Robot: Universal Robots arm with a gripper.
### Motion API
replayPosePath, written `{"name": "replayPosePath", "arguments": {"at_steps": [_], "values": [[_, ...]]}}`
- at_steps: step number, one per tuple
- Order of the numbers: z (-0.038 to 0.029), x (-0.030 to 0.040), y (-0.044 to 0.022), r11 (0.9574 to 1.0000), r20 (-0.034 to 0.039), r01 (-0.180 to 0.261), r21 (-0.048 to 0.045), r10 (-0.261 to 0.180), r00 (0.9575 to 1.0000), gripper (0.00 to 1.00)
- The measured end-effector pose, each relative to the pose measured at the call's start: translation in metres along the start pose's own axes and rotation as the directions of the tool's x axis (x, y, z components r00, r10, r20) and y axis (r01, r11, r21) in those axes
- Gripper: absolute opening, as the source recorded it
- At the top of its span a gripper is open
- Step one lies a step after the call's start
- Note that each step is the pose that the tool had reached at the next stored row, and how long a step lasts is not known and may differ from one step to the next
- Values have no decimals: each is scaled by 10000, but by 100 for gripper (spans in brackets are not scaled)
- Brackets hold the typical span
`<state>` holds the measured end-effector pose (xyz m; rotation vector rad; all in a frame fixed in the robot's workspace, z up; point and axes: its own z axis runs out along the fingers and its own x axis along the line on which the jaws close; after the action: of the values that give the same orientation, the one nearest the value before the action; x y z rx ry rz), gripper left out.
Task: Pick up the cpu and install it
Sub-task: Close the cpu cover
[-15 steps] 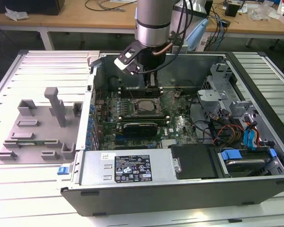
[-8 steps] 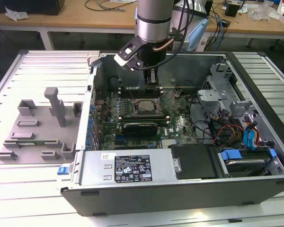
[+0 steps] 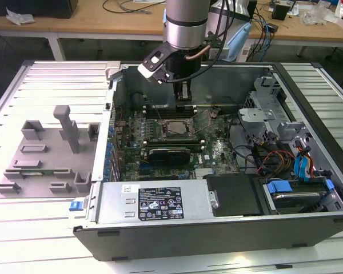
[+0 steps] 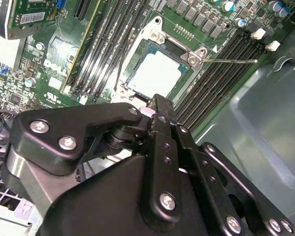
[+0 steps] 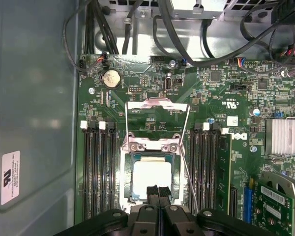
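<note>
The cpu (image 5: 150,178) lies flat in the open socket (image 5: 129,145) on the green motherboard, its pale silvery top showing; it appears again in the second wrist view (image 4: 160,73) and the exterior view (image 3: 174,129). The socket's metal load plate (image 5: 157,104) is flipped up, and its thin lever (image 5: 188,167) stands free beside it. My gripper (image 5: 158,192) hangs just over one edge of the cpu with its two black fingers pressed together, shut, holding nothing. It also shows in the exterior view (image 3: 184,104), reaching down into the case above the socket.
Black memory slots (image 5: 96,172) flank the socket on both sides. A card (image 3: 168,154) and a heatsink (image 5: 285,136) sit nearby. Cables (image 3: 263,154) and drive bays fill the case at the exterior view's right. A grey tray (image 3: 46,171) with grey blocks lies outside the case, on the exterior view's left.
</note>
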<state>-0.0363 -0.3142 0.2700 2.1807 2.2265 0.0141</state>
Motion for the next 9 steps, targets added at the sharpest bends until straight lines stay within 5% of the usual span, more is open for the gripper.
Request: {"name": "replayPosePath", "arguments": {"at_steps": [9], "values": [[2, -1, 48, 10000, -1, -1, 0, 1, 10000, 11]]}}
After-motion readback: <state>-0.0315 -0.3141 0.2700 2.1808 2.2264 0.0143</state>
